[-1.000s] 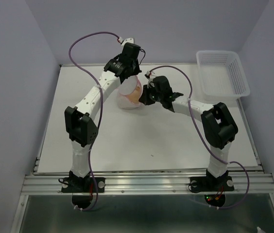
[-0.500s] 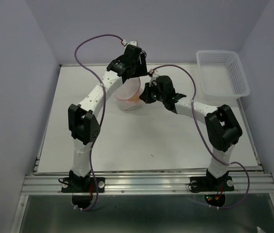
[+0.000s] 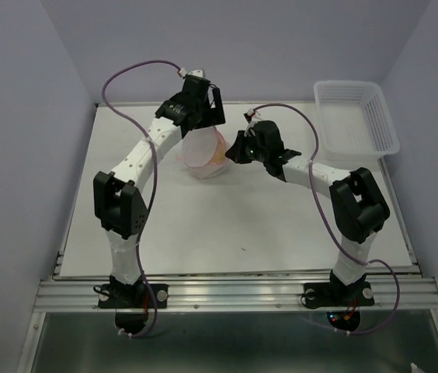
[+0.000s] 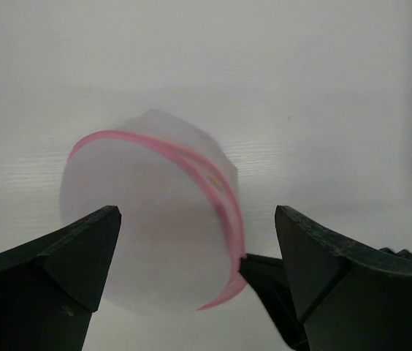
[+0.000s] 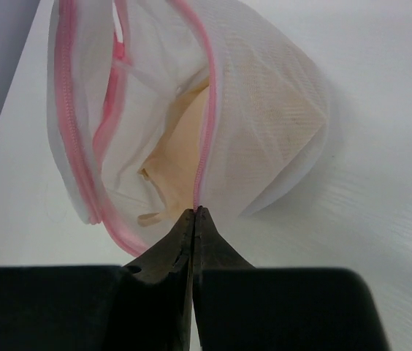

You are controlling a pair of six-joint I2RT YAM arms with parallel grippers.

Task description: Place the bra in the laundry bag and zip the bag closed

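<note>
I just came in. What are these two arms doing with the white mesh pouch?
The bra already lies inside the laundry bag, which rests on the table. The right arm pinches the bag's pink zipper edge with its jaws shut. The left arm hovers over the bag with its jaws wide open, holding nothing. In the right wrist view the zipper edges look parted, so the bag seems not yet zipped closed.
</note>
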